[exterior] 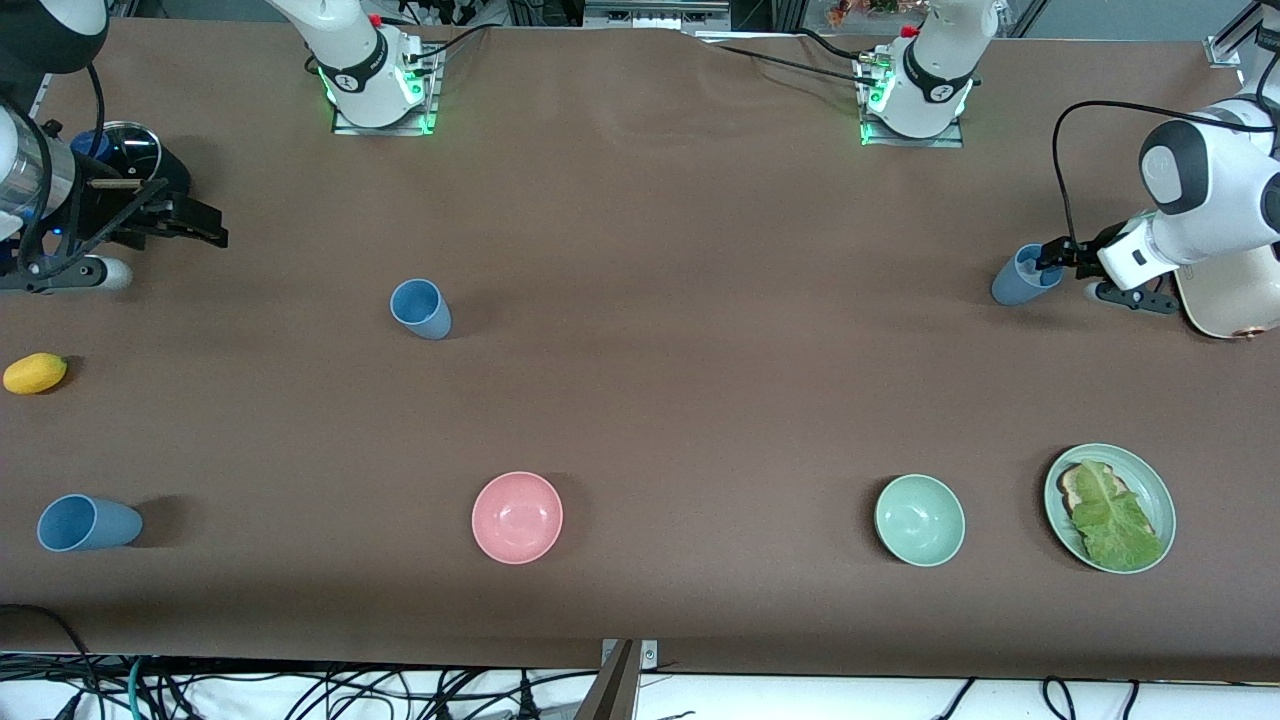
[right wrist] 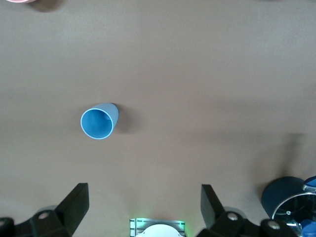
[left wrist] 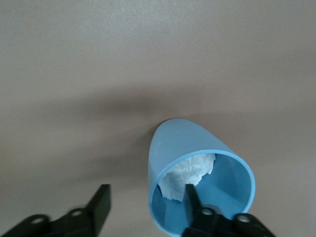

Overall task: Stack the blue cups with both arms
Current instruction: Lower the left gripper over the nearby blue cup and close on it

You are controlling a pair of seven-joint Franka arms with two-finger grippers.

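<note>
Three blue cups stand on the brown table. One [exterior: 420, 308] is in the middle toward the right arm's end and also shows in the right wrist view [right wrist: 98, 122]. One [exterior: 88, 523] is near the front edge at the right arm's end. A duller one [exterior: 1025, 275] at the left arm's end holds crumpled white paper [left wrist: 190, 173]. My left gripper [exterior: 1050, 263] is open at this cup [left wrist: 197, 163], one finger inside the rim and one outside [left wrist: 147, 200]. My right gripper [exterior: 205, 228] is open and empty above the table at its own end [right wrist: 143, 200].
A pink bowl [exterior: 517, 517], a pale green bowl [exterior: 919, 520] and a green plate [exterior: 1160, 490] with lettuce on bread sit along the front. A yellow fruit [exterior: 35, 373] lies at the right arm's end. A cream appliance [exterior: 1225, 300] sits beside the left gripper.
</note>
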